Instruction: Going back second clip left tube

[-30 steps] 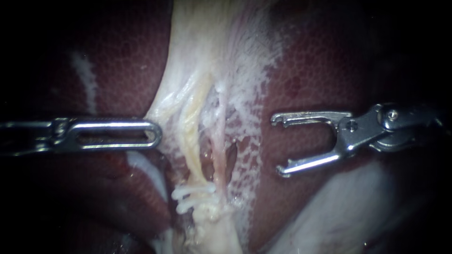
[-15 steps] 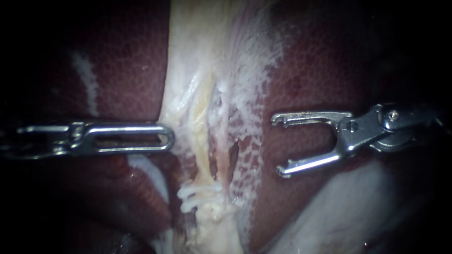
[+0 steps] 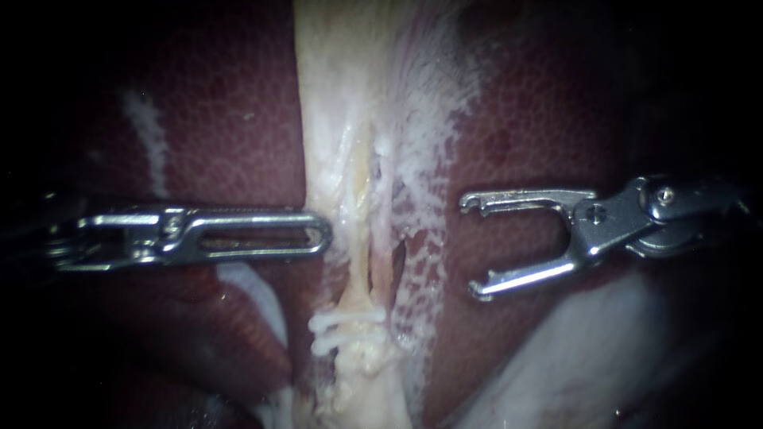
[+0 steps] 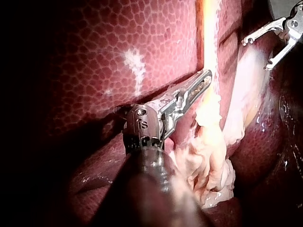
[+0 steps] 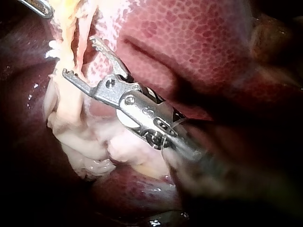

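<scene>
Quick update: my left instrument (image 3: 322,233), the slim steel one with slotted jaws, has slid right over the last second. The pale whitish sheet of tissue (image 3: 334,119) it's clamped onto now hangs straight over the dark red liver (image 3: 222,127). My forked steel right instrument (image 3: 470,245) hasn't budged, its jaws spread and empty, well right of the tube. I reckon the backing-off is about done. The yellowish left tube (image 3: 362,246) runs down the middle, with white clips (image 3: 350,319) across its near end.

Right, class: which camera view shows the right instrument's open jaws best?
The endoscope view: the right instrument lies side on, both jaws and their gap clear against the liver. The right wrist view sees the instrument from behind, over pale tissue. The left wrist view shows it small and distant.
</scene>
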{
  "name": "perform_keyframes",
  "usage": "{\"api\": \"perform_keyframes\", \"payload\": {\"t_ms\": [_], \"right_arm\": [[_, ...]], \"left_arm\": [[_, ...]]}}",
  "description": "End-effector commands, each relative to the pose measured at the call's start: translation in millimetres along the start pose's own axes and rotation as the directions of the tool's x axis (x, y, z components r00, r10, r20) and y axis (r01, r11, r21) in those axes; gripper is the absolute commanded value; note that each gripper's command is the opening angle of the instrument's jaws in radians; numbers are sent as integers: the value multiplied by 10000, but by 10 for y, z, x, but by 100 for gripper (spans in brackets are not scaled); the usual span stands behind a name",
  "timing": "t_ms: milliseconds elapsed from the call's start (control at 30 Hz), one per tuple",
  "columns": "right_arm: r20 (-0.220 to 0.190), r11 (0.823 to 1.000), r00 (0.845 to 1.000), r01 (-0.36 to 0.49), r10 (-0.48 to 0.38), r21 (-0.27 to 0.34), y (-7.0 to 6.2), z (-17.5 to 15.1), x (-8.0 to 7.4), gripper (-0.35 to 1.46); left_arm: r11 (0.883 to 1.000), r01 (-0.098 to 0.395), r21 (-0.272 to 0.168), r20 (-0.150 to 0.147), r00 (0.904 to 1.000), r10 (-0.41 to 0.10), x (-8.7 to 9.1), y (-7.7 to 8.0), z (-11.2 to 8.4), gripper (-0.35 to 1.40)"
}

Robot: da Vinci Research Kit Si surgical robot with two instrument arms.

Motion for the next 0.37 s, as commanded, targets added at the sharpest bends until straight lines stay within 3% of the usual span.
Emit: {"api": "perform_keyframes", "payload": {"t_ms": [33, 367], "right_arm": [[0, 10000, 10000, 0, 0, 0, 0, 0, 0, 60], [0, 10000, 10000, -1, 1, 1, 0, 0, 0, 60]], "left_arm": [[10000, -10, -3, 3, 10000, 10, 0, -1, 0, -35], [10000, -3, 9, -6, 10000, 3, -2, -1, -2, -35]]}}
